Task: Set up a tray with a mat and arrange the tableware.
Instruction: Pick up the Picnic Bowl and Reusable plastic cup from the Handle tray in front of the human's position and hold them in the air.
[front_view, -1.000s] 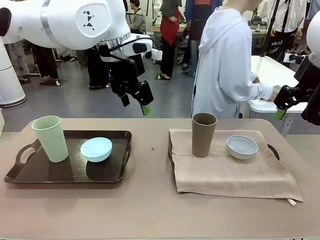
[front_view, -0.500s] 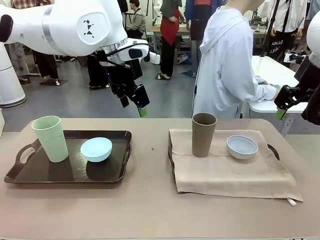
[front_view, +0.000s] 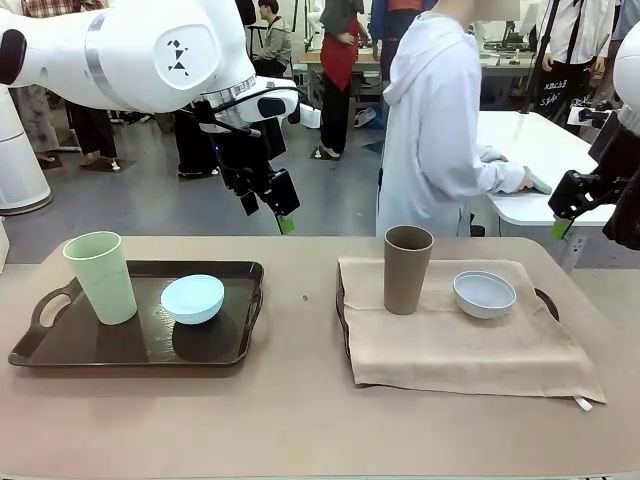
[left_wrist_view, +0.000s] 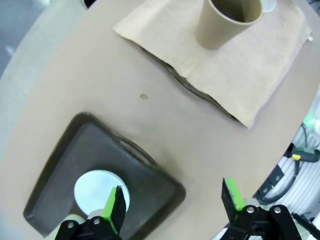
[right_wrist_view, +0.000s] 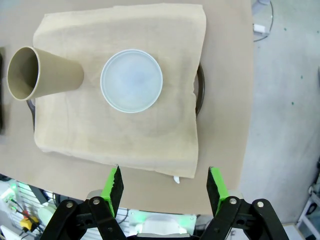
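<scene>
A pale green cup (front_view: 102, 277) and a light blue bowl (front_view: 192, 299) (left_wrist_view: 101, 191) stand on a bare dark tray (front_view: 70, 350) (left_wrist_view: 150, 180) at the left. To the right, a beige mat (front_view: 470, 350) (right_wrist_view: 125, 135) (left_wrist_view: 250, 75) covers a second tray (front_view: 546, 300), and on it stand a brown cup (front_view: 408, 269) (right_wrist_view: 42, 76) (left_wrist_view: 227, 22) and a whitish-blue bowl (front_view: 484, 294) (right_wrist_view: 131, 80). My left gripper (front_view: 268, 208) (left_wrist_view: 172, 205) hangs open, high above the table behind the dark tray. My right gripper (front_view: 562, 212) (right_wrist_view: 165, 187) is open, raised at the right edge.
A person in a white hoodie (front_view: 435, 130) stands at the far side, turned away toward another white table (front_view: 540, 150). A small speck (front_view: 306, 297) lies on the tabletop between the trays.
The left gripper shifted slightly left a second ago, then held still. The person has turned and shifted left. Tableware and right arm are unmoved.
</scene>
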